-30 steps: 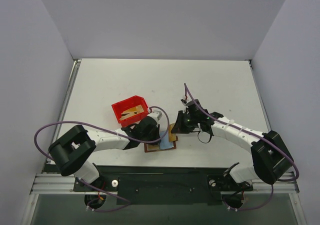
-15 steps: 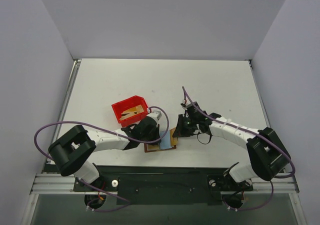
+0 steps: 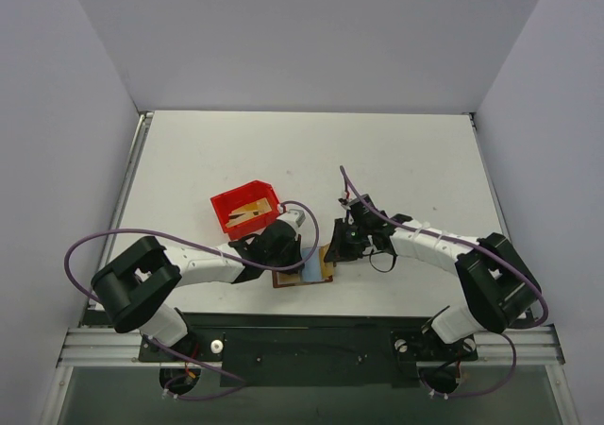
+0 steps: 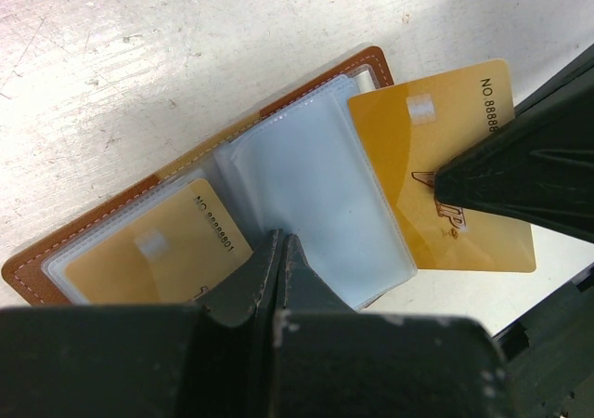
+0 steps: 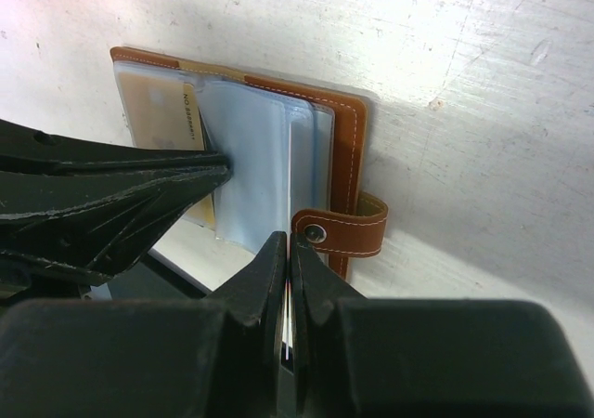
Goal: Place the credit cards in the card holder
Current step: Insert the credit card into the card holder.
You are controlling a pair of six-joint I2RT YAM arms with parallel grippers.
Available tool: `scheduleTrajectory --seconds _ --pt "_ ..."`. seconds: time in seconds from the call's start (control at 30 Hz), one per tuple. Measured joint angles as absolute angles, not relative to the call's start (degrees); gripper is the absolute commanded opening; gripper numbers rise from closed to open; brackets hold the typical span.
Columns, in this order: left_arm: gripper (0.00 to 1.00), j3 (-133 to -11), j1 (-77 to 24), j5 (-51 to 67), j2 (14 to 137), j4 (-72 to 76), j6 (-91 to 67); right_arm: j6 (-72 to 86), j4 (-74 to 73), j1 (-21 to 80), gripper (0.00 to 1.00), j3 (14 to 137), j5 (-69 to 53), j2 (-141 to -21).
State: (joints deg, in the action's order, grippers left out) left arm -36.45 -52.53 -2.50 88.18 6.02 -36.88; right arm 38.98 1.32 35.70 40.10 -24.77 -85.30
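The card holder (image 3: pixel 284 280) lies open near the table's front edge, brown with light blue pocket panels (image 4: pixel 306 195). One gold credit card (image 4: pixel 153 265) sits in its left pocket. My left gripper (image 4: pixel 280 240) is shut, its tips pressing on the panels beside that card. My right gripper (image 5: pixel 290 241) is shut on another gold credit card (image 4: pixel 445 172), seen edge-on in the right wrist view (image 5: pixel 290 181), with its far edge reaching in among the right panels. The snap tab (image 5: pixel 345 228) lies just right of my right fingertips. In the top view the grippers meet over the holder, left (image 3: pixel 294 255) and right (image 3: pixel 333 251).
A red plastic bin (image 3: pixel 229 207) with more gold cards (image 3: pixel 247 212) stands just behind the left gripper. The table's front edge and the black base rail (image 3: pixel 302 335) lie right below the holder.
My right gripper has moved down toward the holder with the card. The left gripper has stayed on the holder.
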Motion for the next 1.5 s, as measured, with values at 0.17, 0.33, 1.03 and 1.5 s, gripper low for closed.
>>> scheduleTrajectory --seconds 0.17,0.33,1.03,1.5 --pt "0.0 -36.45 -52.53 -2.5 88.18 6.04 -36.88 39.18 2.79 35.7 0.0 39.86 -25.58 -85.73" --pt "0.0 -36.47 -52.56 -2.5 88.25 6.04 -36.88 39.66 4.43 35.7 0.0 39.22 -27.14 -86.04" --pt "0.0 -36.73 -52.93 -2.63 85.78 1.19 -36.8 43.59 13.15 35.7 0.0 36.95 -33.58 -86.3" --pt "0.0 -36.73 -52.8 -2.83 78.41 -4.86 -36.67 45.21 15.68 35.94 0.0 36.77 -35.14 -88.14"
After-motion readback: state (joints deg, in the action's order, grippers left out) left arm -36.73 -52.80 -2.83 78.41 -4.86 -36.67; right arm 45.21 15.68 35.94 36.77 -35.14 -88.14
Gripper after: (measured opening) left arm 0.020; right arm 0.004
